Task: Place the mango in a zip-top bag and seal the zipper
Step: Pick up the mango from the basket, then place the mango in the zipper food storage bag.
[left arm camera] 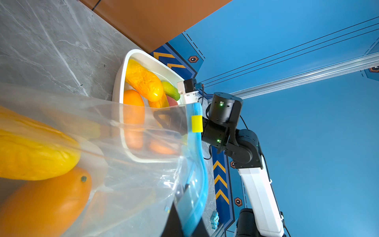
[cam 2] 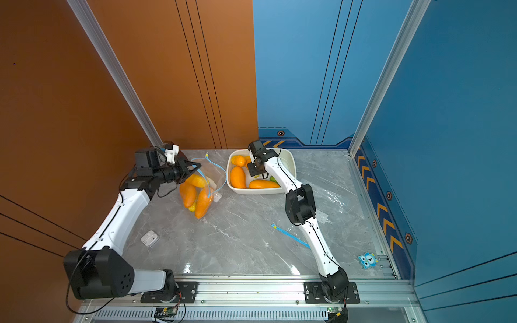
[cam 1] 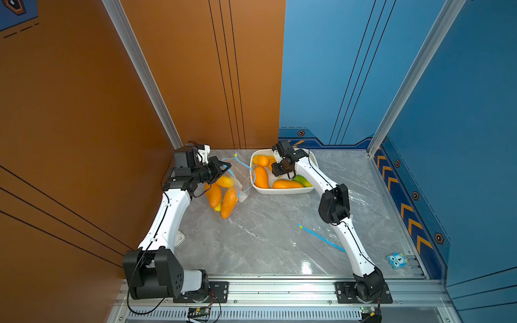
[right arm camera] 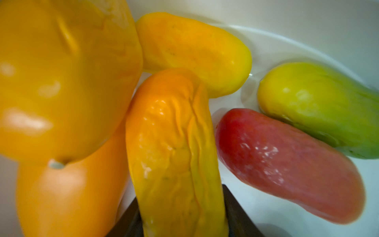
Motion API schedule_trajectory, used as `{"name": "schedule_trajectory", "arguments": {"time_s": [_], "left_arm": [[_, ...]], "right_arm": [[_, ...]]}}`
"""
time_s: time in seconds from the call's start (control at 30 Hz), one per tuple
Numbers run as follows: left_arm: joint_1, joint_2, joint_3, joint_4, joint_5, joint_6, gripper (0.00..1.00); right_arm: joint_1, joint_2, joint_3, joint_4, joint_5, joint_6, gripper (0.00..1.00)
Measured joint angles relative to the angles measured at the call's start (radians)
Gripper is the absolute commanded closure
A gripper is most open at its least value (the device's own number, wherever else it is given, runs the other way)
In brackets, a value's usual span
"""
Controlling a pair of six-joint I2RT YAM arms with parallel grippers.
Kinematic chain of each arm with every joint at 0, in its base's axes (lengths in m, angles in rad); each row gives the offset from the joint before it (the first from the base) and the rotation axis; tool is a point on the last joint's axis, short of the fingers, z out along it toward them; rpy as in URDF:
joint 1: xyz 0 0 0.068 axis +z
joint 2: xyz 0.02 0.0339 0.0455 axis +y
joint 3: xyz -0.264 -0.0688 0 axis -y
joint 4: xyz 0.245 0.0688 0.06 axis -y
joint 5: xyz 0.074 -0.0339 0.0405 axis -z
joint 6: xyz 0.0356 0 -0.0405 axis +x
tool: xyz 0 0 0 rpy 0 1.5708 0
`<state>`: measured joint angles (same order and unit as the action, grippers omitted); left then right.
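Observation:
My left gripper [cam 1: 223,167] is shut on the blue zipper rim [left arm camera: 196,190] of a clear zip-top bag [cam 1: 237,181] and holds its mouth up. Four orange and yellow mangoes [cam 1: 228,201] lie inside the bag. In the white tub [cam 1: 282,191] my right gripper [cam 1: 279,171] reaches down among several mangoes. In the right wrist view its dark fingers [right arm camera: 235,213] press both sides of a wrinkled yellow-orange mango [right arm camera: 174,143], which still lies against its neighbours.
A red mango [right arm camera: 287,164] and a green mango [right arm camera: 320,106] lie beside the gripped one. A second flat bag with a blue zipper [cam 1: 321,238] lies under the right arm. A blue owl toy [cam 1: 396,260] and a small white object [cam 2: 149,238] rest near the table's sides.

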<state>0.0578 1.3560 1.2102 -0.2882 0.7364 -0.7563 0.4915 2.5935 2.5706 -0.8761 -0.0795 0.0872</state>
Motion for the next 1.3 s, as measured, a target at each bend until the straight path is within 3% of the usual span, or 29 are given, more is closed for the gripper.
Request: {"name": "schedule_trajectory", "arguments": {"time_s": [0.37, 0.57, 0.73, 0.9, 1.3], "left_arm": [[0.000, -0.020, 0.001, 0.000, 0.000, -0.022, 1.00], [0.000, -0.020, 0.002, 0.000, 0.000, -0.027, 1.00], [-0.001, -0.020, 0.002, 0.000, 0.000, -0.031, 1.00], [-0.010, -0.020, 0.002, 0.000, 0.000, -0.037, 1.00], [-0.011, -0.020, 0.002, 0.000, 0.000, -0.049, 1.00]], "right_arm": [[-0.029, -0.307, -0.188, 0.087, -0.048, 0.034, 0.68], [0.035, -0.584, -0.603, 0.313, -0.141, 0.108, 0.68], [0.192, -0.774, -0.821, 0.582, -0.202, 0.161, 0.66], [0.294, -0.755, -0.826, 0.735, -0.233, 0.191, 0.66], [0.304, -0.610, -0.819, 0.787, -0.219, 0.210, 0.62]]}}
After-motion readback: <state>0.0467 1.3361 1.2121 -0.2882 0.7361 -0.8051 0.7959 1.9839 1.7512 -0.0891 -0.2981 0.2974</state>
